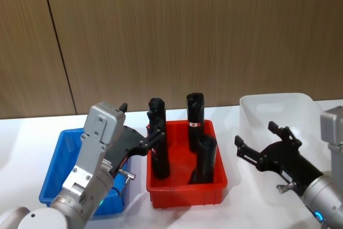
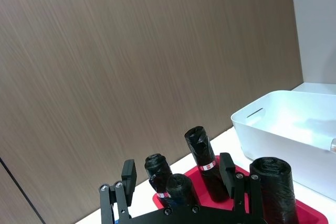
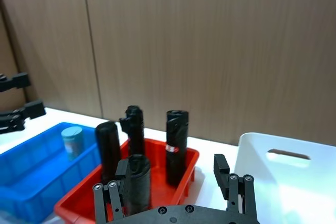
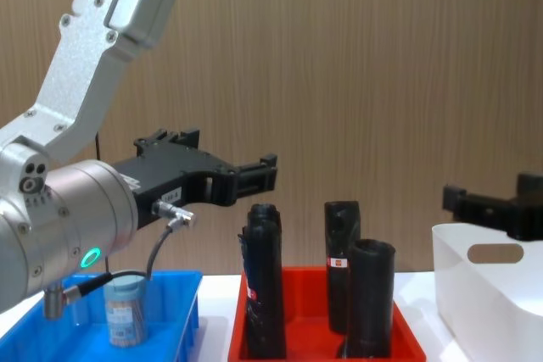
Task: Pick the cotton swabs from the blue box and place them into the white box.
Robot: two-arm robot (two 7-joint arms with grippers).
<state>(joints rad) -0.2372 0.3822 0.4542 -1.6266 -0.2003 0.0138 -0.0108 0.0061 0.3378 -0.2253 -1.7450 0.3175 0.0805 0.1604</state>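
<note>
Left end effector [image 4: 254, 177] empty, fingers apart, above blue box [image 1: 61, 156]. Right end effector [image 1: 262, 146] apart, moving over white box [image 1: 252, 108]. Risk: descent toward swabs [image 4: 125, 309] clips black cylinders [image 1: 159, 148] in red bin [image 1: 187, 194].

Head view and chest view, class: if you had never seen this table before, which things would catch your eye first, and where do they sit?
The red bin in the middle stands out, with four tall black cylinders upright in it. To its left lies the blue box, holding a cotton swab jar; to its right stands the white box. The left gripper hangs open, raised above the gap between blue box and red bin, and the right gripper is open before the white box.
</note>
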